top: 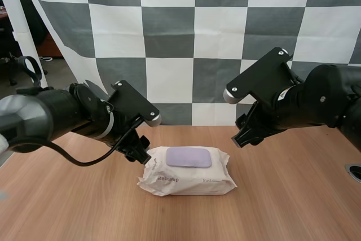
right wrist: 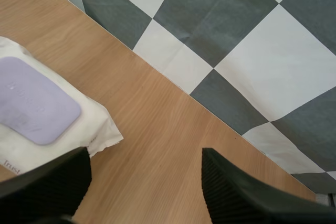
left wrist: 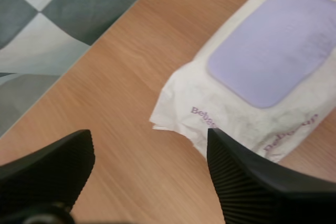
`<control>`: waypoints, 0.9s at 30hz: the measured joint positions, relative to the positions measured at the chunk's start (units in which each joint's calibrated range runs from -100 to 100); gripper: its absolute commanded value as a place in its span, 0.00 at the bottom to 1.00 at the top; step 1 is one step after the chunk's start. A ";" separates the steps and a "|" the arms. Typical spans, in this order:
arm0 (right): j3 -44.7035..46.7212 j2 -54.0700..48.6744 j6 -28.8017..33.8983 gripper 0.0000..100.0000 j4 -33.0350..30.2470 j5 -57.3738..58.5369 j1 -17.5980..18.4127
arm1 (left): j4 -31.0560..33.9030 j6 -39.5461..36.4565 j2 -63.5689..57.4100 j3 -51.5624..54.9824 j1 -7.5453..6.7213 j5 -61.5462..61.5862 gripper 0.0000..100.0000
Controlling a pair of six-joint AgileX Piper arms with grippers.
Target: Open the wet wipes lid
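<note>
A white pack of wet wipes (top: pixel 187 176) lies flat at the middle of the wooden table, its lilac lid (top: pixel 188 157) closed on top. My left gripper (top: pixel 139 152) hovers low at the pack's left end, open. In the left wrist view the pack (left wrist: pixel 231 114) and its lid (left wrist: pixel 273 45) lie just past my open gripper (left wrist: pixel 149 166), one finger (left wrist: pixel 247 177) over the pack's near edge. My right gripper (top: pixel 243 134) hangs above the table, to the right of the pack and behind it, open. The right wrist view has the pack (right wrist: pixel 94 129) beside my open gripper (right wrist: pixel 144 182).
The wooden table (top: pixel 293 196) has free room in front of the pack and at both sides. A dark round hole (top: pixel 354 171) sits at the table's right edge.
</note>
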 measured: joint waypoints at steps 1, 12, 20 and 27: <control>0.00 0.00 0.00 1.00 -0.28 0.00 0.00 | -0.80 1.25 0.26 0.00 0.00 1.18 1.00; 0.00 0.00 0.00 1.00 -1.26 0.18 0.00 | -14.96 18.34 7.64 6.92 6.76 -0.94 1.00; 0.00 0.00 0.10 1.00 0.03 0.18 0.00 | -24.56 30.13 14.62 6.74 9.60 9.26 1.00; 0.00 0.00 0.10 1.00 1.01 0.18 0.00 | -24.82 40.41 18.08 4.21 9.60 19.41 1.00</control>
